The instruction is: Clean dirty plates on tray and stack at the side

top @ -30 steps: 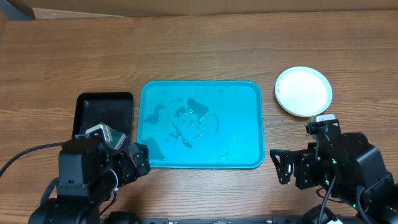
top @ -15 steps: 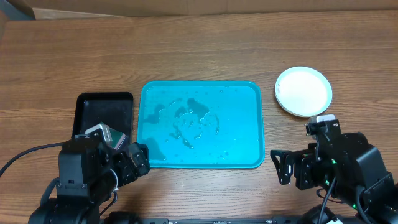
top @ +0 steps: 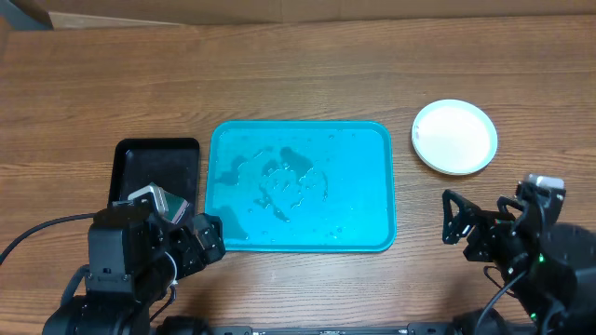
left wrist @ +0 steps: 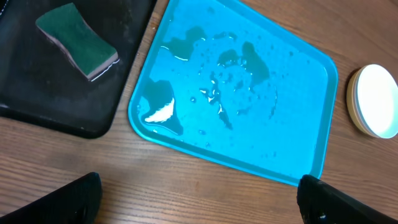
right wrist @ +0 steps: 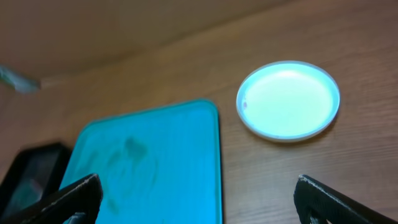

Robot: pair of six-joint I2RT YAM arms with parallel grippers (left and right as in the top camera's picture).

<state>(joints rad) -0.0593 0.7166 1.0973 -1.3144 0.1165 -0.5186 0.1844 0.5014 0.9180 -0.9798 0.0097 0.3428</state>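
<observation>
The turquoise tray lies mid-table, wet with puddles, with no plate on it; it also shows in the left wrist view and the right wrist view. The plates sit stacked on the table to the right of the tray, a clean white one on top; they also show in the left wrist view and the right wrist view. My left gripper is open and empty by the tray's front left corner. My right gripper is open and empty, in front of the stack.
A narrower black tray lies left of the turquoise tray, and a green sponge rests in it. Cardboard runs along the far table edge.
My right arm has moved forward and to the right, and its gripper now sits closer to the plate stack. The left arm, tray and plates have not moved.
</observation>
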